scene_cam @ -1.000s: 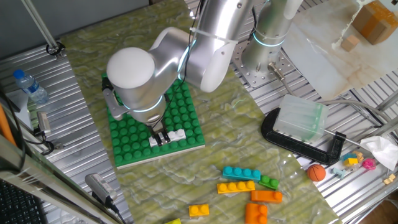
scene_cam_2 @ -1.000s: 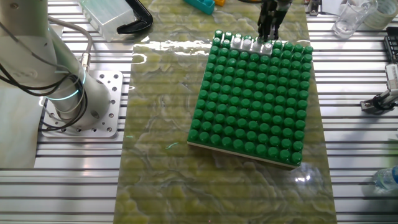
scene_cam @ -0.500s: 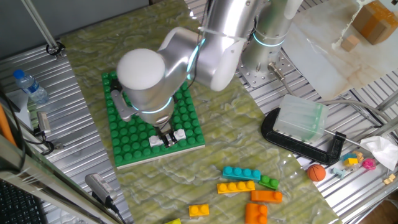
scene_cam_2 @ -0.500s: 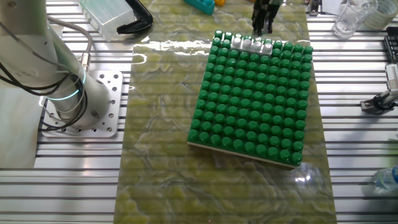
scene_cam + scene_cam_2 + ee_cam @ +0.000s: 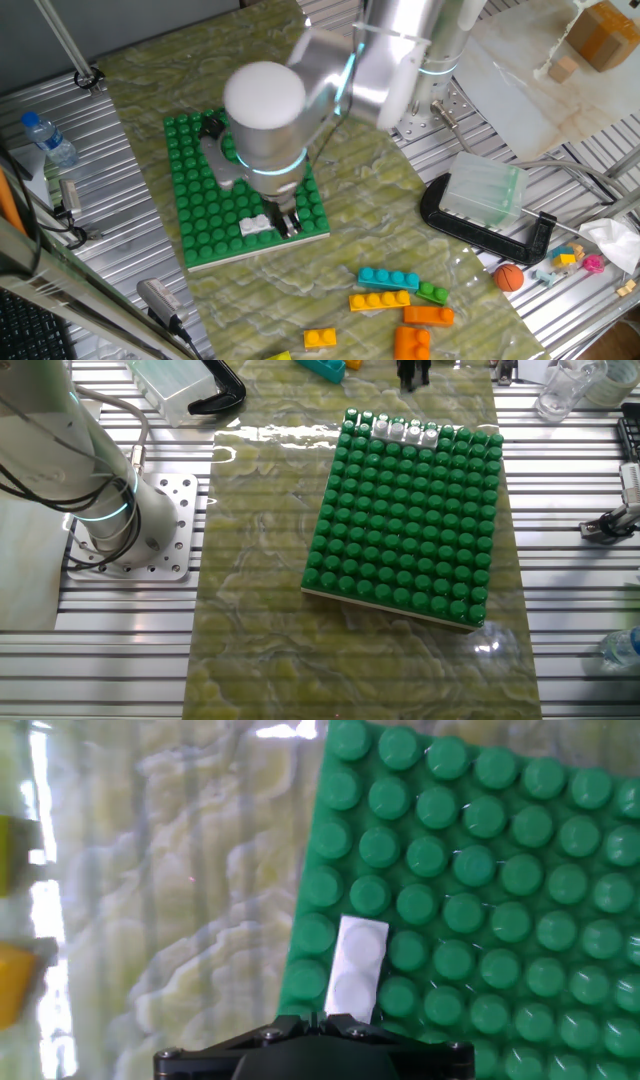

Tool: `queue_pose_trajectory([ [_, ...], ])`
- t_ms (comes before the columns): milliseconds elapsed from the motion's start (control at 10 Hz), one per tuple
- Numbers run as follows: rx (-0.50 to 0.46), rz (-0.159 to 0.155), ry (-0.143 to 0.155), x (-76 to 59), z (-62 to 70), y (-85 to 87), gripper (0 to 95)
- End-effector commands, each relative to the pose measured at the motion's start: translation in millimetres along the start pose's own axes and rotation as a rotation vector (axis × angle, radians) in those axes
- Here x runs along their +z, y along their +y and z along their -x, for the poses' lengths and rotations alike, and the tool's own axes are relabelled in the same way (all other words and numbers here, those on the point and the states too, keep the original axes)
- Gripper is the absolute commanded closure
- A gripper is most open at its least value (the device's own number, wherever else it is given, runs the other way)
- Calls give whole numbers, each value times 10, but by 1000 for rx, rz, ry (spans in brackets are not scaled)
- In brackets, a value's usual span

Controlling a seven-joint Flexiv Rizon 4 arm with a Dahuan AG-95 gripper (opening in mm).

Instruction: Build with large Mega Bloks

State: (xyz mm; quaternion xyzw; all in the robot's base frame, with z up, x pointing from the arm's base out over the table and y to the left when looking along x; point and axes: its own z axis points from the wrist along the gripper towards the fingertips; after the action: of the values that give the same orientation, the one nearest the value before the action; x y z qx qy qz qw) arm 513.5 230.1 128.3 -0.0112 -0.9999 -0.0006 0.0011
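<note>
Meanwhile, the end effector (image 5: 289, 224) is hovering over the baseplate (image 5: 205, 205) edge, just beside the seated white brick (image 5: 256, 226), its grip shut; loose bricks, among them a cyan brick (image 5: 388, 278) lying lengthwise, are waiting nearby on the tabletop (image 5: 350, 250).

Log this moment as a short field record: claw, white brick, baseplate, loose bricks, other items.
claw: claw just past the baseplate edge, holding nothing; shut
white brick: white brick seated on the baseplate's second row from the edge, apart from the claw
baseplate: green baseplate flat on the mat, otherwise bare
loose bricks: cyan brick, yellow brick, green brick, orange brick clustered on the mat
other items: orange ball, black clamp, water bottle
</note>
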Motion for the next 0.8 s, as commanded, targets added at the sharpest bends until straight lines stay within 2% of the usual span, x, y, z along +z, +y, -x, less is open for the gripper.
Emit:
queue_pose_trajectory([
  [100,37,-7,21,91,21,224,950],
  [400,54,-3,27,120,-49,459,950],
  [600,44,8,18,108,-112,585,950],
  [800,41,3,18,146,-170,735,950],
])
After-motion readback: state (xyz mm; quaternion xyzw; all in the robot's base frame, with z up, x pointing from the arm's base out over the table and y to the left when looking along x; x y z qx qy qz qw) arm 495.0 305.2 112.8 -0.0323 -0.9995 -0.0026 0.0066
